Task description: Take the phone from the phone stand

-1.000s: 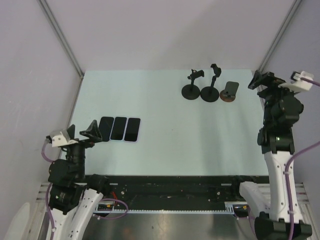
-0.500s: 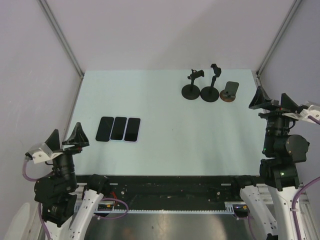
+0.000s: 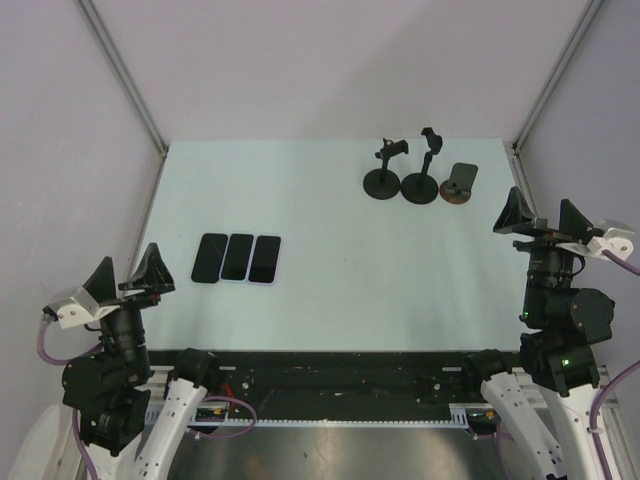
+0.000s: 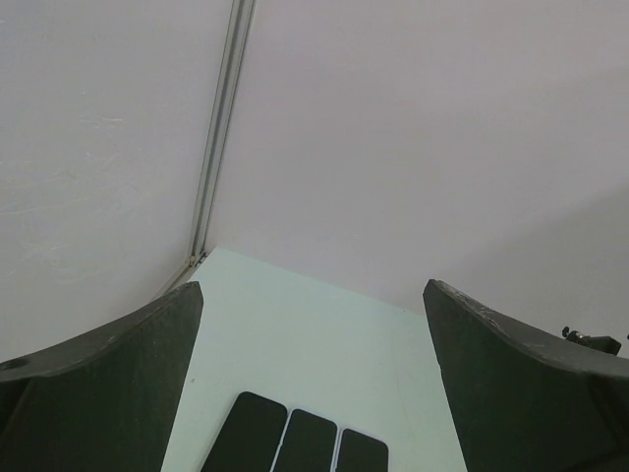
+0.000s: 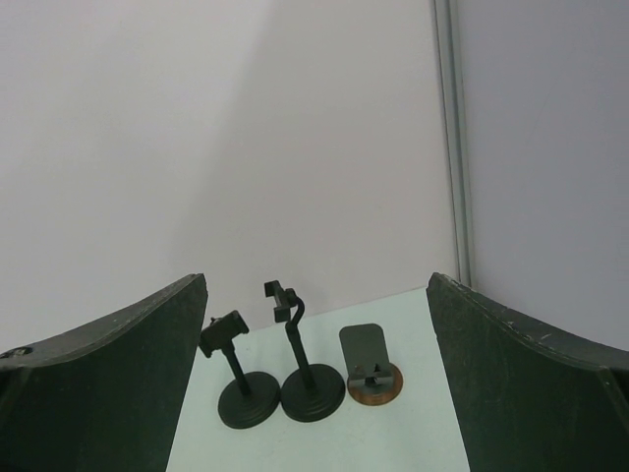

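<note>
Three phones lie flat, side by side on the near-left tabletop, none on the stands at far right; judged light, rigid, slick-faced, best pinched across the long edges; left gripper and right gripper both spread wide, empty.

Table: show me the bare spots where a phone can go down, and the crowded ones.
Bare: the wide middle of the table, between the three phones and the three stands; the far left corner behind the phones; the near right in front of the stands. Crowded: the far right, where the stands sit close together.
</note>
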Action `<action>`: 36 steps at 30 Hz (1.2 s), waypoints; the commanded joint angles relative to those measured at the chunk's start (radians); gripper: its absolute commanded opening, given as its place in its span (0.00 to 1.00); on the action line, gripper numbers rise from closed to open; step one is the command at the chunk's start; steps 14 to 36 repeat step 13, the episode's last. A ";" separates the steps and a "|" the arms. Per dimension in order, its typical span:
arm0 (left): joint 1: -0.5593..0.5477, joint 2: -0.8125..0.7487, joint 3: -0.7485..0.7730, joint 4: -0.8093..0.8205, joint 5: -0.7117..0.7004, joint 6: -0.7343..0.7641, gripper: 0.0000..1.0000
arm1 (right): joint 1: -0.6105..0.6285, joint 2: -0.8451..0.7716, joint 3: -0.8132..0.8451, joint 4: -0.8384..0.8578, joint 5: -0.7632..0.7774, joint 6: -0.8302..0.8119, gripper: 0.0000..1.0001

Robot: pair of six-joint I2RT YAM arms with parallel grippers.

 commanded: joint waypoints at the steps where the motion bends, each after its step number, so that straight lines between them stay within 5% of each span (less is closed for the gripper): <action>1: 0.008 0.033 0.032 0.011 0.011 0.010 1.00 | 0.036 -0.023 -0.010 0.050 0.047 -0.065 1.00; 36: 0.008 0.038 0.031 0.011 0.014 0.019 1.00 | 0.068 -0.024 -0.013 0.060 0.064 -0.081 1.00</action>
